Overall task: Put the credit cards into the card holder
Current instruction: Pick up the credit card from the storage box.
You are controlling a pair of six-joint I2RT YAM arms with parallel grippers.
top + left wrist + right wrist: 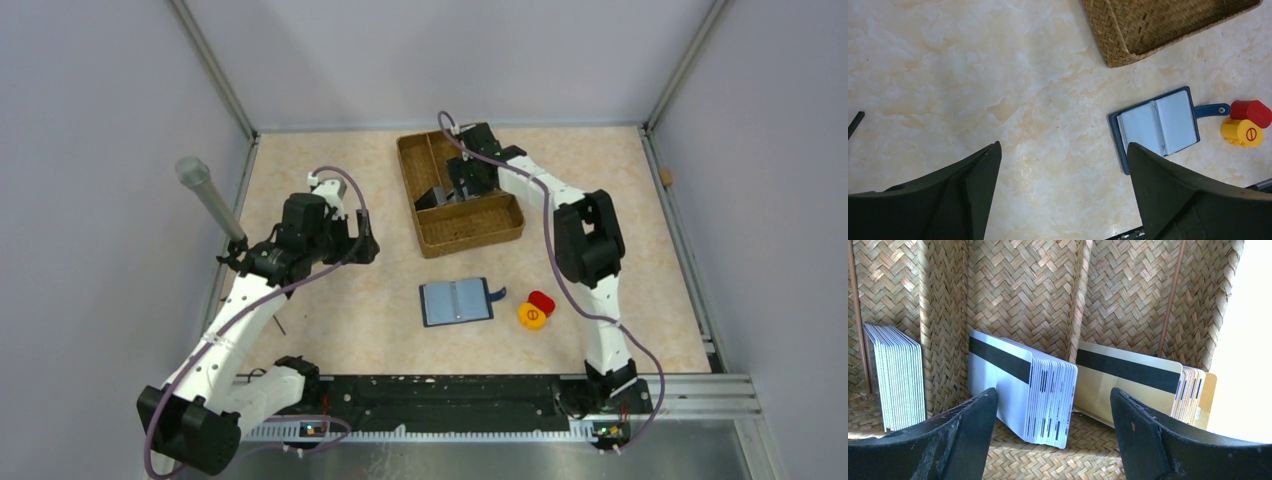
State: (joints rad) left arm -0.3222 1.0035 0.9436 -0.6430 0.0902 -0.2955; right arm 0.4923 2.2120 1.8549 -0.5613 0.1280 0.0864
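The card holder lies open on the table, navy outside and pale blue-grey inside, its snap tab pointing right. The credit cards stand on edge in stacks inside the brown woven tray: a white stack, a silver-white stack with a black stripe and a gold stack. My right gripper is down in the tray, open, just in front of the striped silver-white stack and touching nothing. Above bare table left of the holder, my left gripper hangs wide open and empty.
A red round piece and a yellow one sit just right of the holder's tab. A grey cylinder on a stand leans at the left wall. Woven dividers separate the card stacks.
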